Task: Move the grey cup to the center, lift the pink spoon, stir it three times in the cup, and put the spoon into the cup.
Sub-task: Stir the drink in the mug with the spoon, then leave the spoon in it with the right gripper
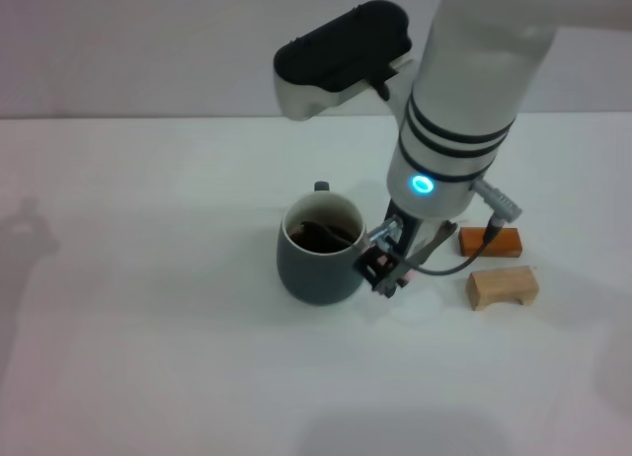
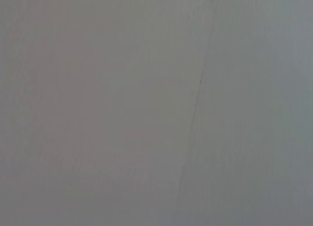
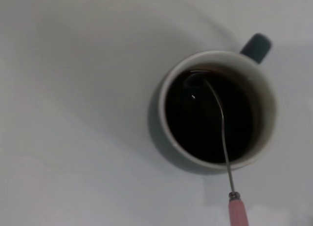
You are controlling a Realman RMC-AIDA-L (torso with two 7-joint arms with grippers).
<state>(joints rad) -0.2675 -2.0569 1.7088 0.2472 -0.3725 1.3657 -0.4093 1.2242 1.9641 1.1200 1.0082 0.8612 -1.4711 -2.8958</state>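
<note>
Head view: grey cup [image 1: 318, 251] stands mid-bench [image 1: 148, 328]. At its 3 o'clock, the right gripper [image 1: 388, 264] has its jaws clenched on the pink spoon [image 3: 225, 138], whose metal bowl sits in dark liquid. Two wooden blocks [image 1: 501, 268] lie farther toward 3 o'clock. Left gripper unseen.

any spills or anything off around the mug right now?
Nothing stands out. The grey cup stands upright on the white table, with no liquid visible outside it. The pink spoon has its bowl in the dark liquid, its handle held by the right gripper.
</note>
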